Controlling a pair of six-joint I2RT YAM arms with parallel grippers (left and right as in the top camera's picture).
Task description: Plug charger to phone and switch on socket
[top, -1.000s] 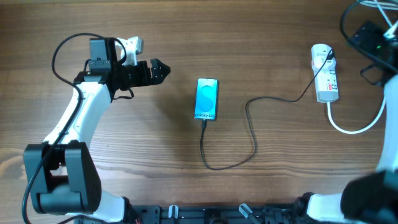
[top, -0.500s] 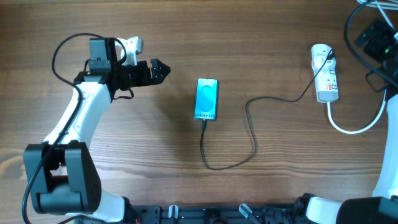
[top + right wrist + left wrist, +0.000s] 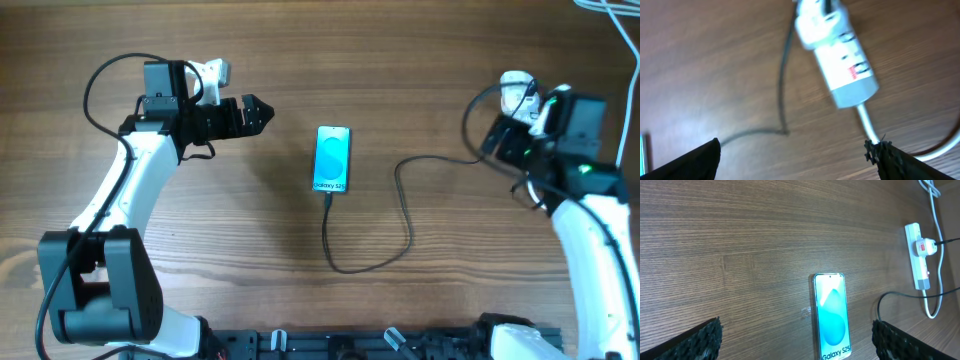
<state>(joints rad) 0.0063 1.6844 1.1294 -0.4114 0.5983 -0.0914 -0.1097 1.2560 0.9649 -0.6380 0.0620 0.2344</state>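
Note:
The phone (image 3: 333,158) lies screen-up mid-table, turquoise with black text at its near end; it also shows in the left wrist view (image 3: 832,315). The thin black charger cable (image 3: 405,205) runs from the phone's near end in a loop to the white socket strip (image 3: 515,90), also seen in the right wrist view (image 3: 837,55). My left gripper (image 3: 258,113) is open and empty, left of the phone. My right gripper (image 3: 492,140) is open and empty, over the table just beside the socket, whose lower part the arm hides.
The socket's thick white cord (image 3: 867,122) leaves its near end and curves right. The socket also shows far right in the left wrist view (image 3: 920,255). Bare wooden table (image 3: 250,240) lies around the phone.
My right arm has swung in from the far right corner and now sits over the socket, covering most of it. The left arm, phone and cable have not moved.

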